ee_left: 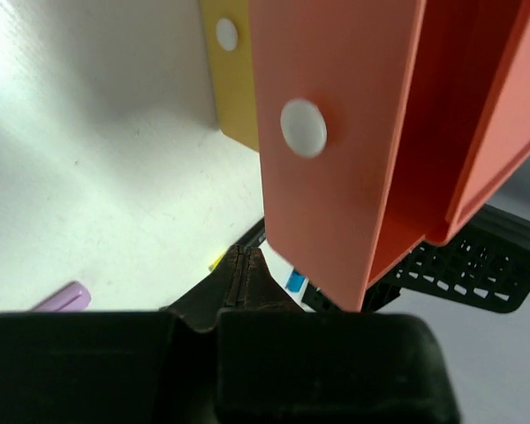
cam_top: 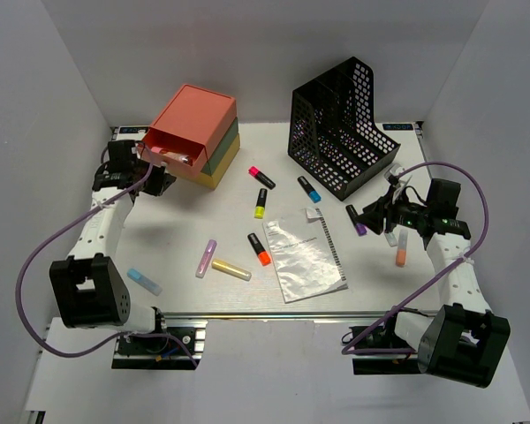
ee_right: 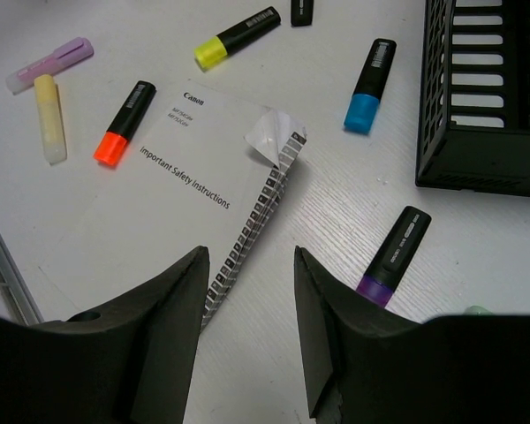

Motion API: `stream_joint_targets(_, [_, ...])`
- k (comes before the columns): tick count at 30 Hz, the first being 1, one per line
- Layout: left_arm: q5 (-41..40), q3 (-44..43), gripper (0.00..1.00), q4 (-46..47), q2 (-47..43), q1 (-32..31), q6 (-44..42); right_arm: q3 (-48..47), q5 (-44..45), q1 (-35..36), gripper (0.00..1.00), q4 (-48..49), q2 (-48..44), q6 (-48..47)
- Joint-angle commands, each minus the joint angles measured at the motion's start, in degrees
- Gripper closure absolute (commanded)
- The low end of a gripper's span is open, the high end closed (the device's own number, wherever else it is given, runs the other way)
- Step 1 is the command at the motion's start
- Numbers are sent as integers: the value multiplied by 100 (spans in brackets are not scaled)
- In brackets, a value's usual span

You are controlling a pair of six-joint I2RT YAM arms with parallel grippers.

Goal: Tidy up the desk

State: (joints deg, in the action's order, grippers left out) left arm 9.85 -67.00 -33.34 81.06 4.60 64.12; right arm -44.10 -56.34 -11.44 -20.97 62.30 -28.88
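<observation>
The white desk (cam_top: 181, 221) is strewn with highlighters and a booklet (cam_top: 305, 254). My left gripper (cam_top: 157, 181) sits at the left of the stacked drawer box (cam_top: 199, 132), beside its pulled-out pink top drawer (ee_left: 336, 159). Its fingers (ee_left: 243, 269) are pressed together with nothing between them. My right gripper (ee_right: 251, 256) hovers open over bare desk, between the booklet's bound edge (ee_right: 256, 212) and a purple highlighter (ee_right: 393, 256). It holds nothing.
A black mesh file holder (cam_top: 344, 128) stands at the back right. Loose highlighters include pink (cam_top: 261, 177), yellow (cam_top: 261, 203), blue (cam_top: 309, 189), orange (cam_top: 259, 249) and several pastel ones (cam_top: 206, 258). A metal rail (cam_top: 274, 314) runs along the near edge.
</observation>
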Motion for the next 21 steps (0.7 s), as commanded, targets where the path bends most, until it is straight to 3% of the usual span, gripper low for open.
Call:
stream_joint_targets(1, [-9, -85, 100, 372, 129, 23, 75, 50, -141, -25, 51, -3, 27, -65])
stream_joint_targets(10, [26, -155, 100, 847, 472, 23, 241, 33, -150, -25, 51, -47, 63, -117])
stream_joint_targets(15, [131, -225, 80, 979, 613, 23, 285, 15, -158, -42, 51, -74, 72, -144])
stream_joint_targets(21, [245, -269, 67, 1154, 754, 23, 347, 6, -158, -42, 51, -100, 98, -179])
